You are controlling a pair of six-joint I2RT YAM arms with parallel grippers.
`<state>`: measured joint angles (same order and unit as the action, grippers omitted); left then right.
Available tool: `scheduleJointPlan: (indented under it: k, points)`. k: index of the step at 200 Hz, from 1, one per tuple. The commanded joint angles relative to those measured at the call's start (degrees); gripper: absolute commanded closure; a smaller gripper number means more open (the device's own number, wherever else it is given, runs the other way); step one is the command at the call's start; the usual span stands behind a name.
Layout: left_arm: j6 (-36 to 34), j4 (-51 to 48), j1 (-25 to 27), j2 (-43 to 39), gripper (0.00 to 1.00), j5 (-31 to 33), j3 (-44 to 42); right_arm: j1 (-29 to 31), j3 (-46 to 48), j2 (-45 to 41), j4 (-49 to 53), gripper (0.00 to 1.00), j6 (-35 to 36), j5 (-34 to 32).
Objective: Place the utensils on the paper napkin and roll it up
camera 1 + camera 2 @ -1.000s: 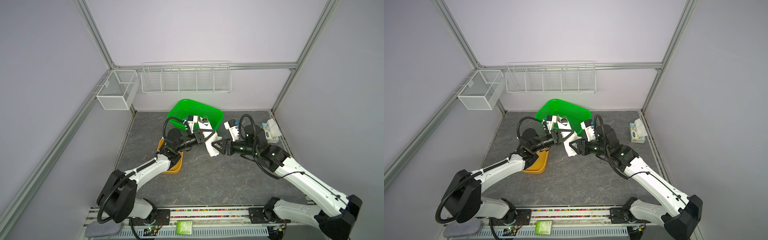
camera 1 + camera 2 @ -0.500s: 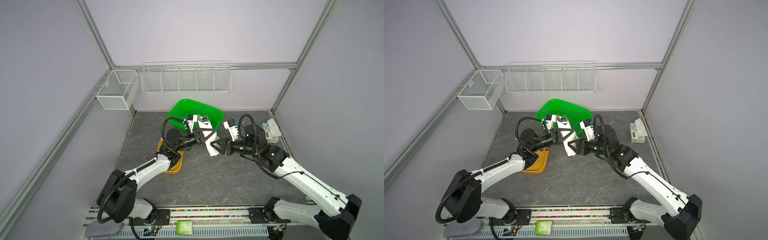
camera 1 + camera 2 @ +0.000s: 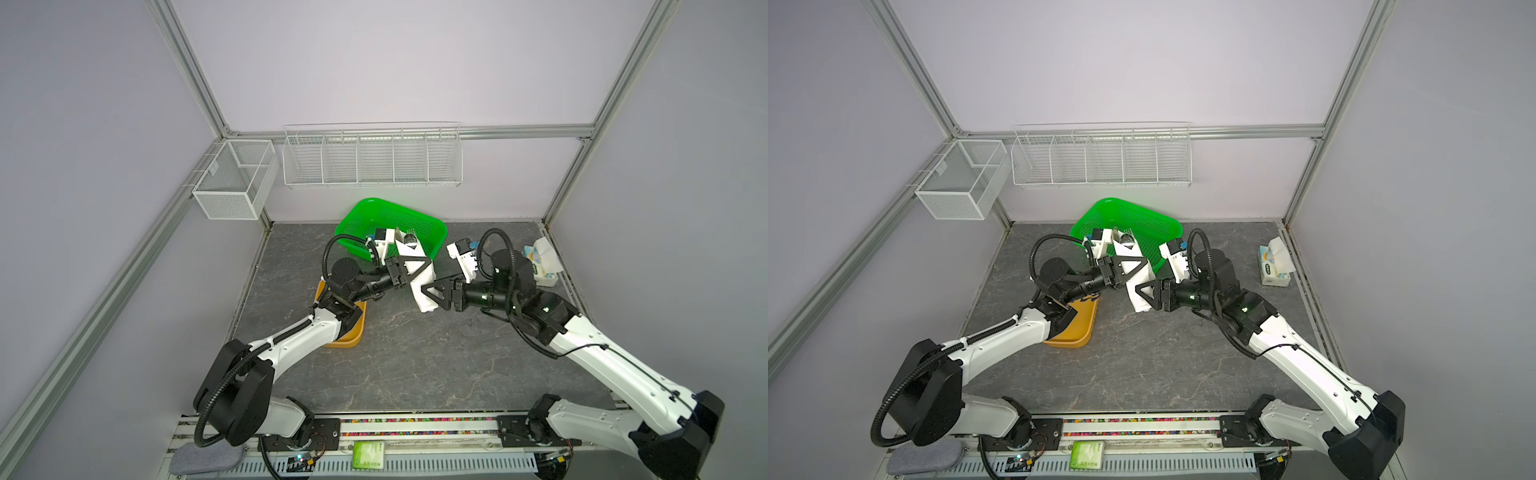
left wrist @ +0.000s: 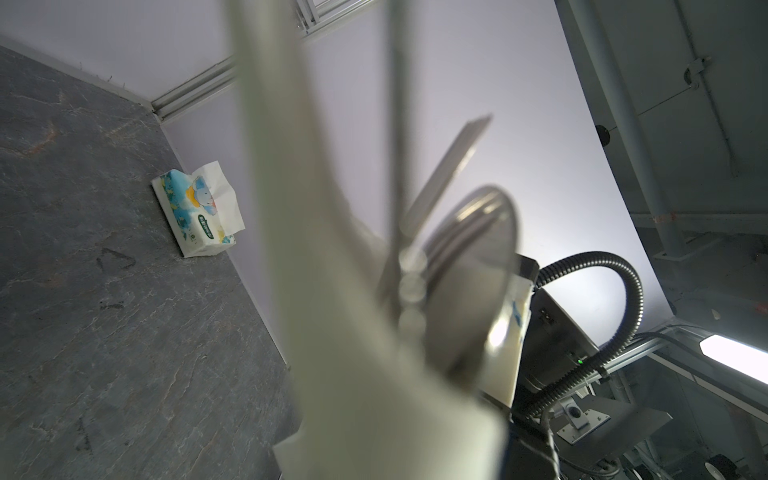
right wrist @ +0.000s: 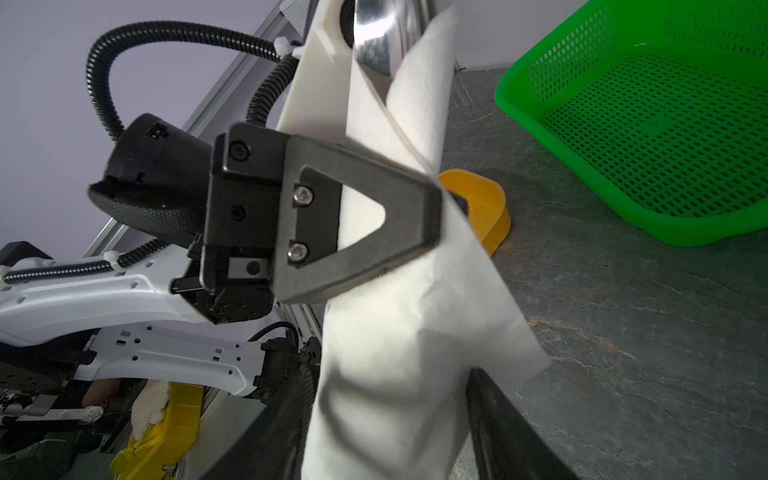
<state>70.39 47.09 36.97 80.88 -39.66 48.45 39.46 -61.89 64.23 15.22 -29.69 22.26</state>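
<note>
Grey counter (image 3: 415,353) beneath the raised paper napkin (image 3: 417,286), rolled around the utensils (image 5: 376,37): almost nothing has shifted in a second, left jaws staying shut at mid-roll, right jaws parted astride its lower end, so rolling appears nearly complete.

Both top views are evenly lit from above and sharp, with only soft shadows on the dark grey marbled tabletop (image 3: 415,365) and the silver aluminium frame posts (image 3: 187,66) splaying outward at the edges. In the left wrist view, the rolled white paper napkin (image 4: 332,291) and shiny silver metal utensils (image 4: 469,266) are blurred from closeness, and a white strip lamp (image 4: 731,357) glares. The right wrist view is crisp, with a highlight on the polished silver spoon bowl (image 5: 374,37).
</note>
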Motion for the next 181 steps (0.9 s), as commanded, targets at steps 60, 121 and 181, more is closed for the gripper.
scheduleJointPlan:
  k: [60, 121, 181]
  points:
    - [-3.1, -2.9, -0.2, -1.9, 1.00, 2.2, 2.0, 0.1, 0.3, -7.4, 4.5, 0.42, -0.2, -1.8]
    - [-3.5, -4.5, -0.2, -1.6, 1.00, 3.0, 2.0, 1.3, -1.3, -5.7, 3.6, 0.63, 0.1, 1.7]
    - [-3.3, -4.5, -0.2, -2.0, 1.00, 3.0, 2.6, 2.0, 0.3, -2.9, 7.3, 0.77, 2.1, 0.1]
